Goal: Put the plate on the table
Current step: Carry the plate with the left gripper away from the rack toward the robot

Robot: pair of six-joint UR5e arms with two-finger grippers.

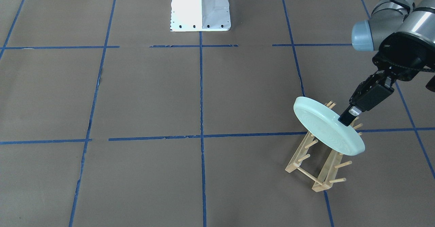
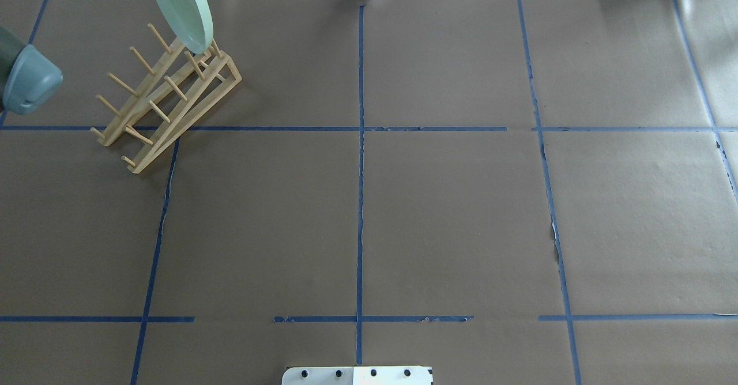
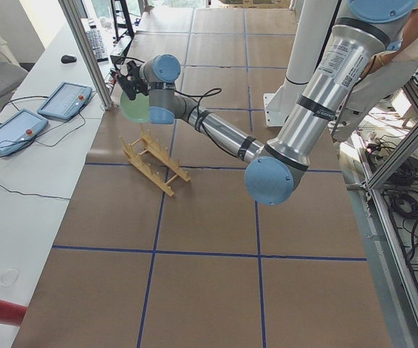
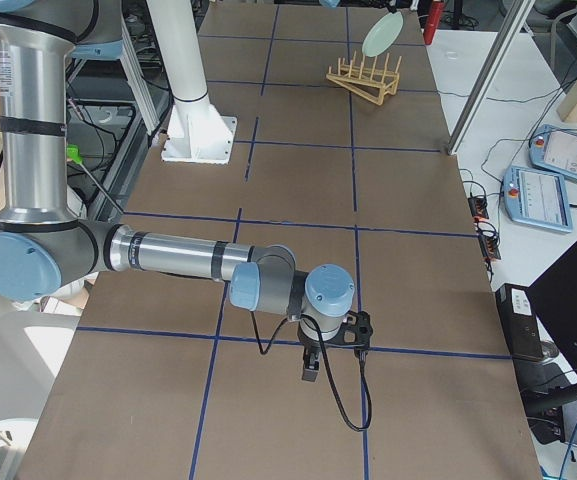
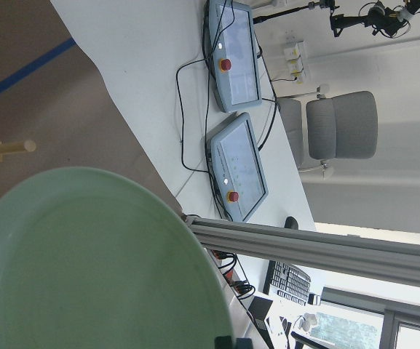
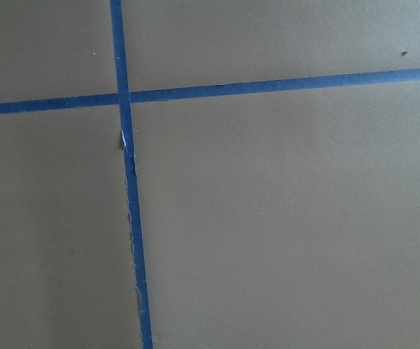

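**Plate hanging off a rim pinch: handling thoughts**

Plate [image 1: 323, 126] is up in the air and steeply tilted. On the overhead camera it's over the 1 o'clock end of the wooden rack [image 2: 170, 99], around 11 o'clock on the bench [image 1: 153, 94]. Its low edge is right by the peg tips, and I honestly can't tell if it's free of them. The left jaws, on the end of the left arm [image 1: 390, 26], are clamped on the rim at roughly 2 o'clock of the plate's outline in the front view.

My read on handling: it looks stiff, smooth and a bit glossy, so probably slippery. It might be breakable, since I can't tell plastic from ceramic. It doesn't look heavy, but all the weight hangs off one edge pinch, so I'd guess it wants to pivot in the grip. The raised rim is the only sensible place to hold it, and that lip should help stop it sliding out. I'd level it low and gently before letting go.

The right jaws hover low over the bench on the right arm [image 4: 168, 255]. They only show from the side camera, so can't tell if they're apart or together.
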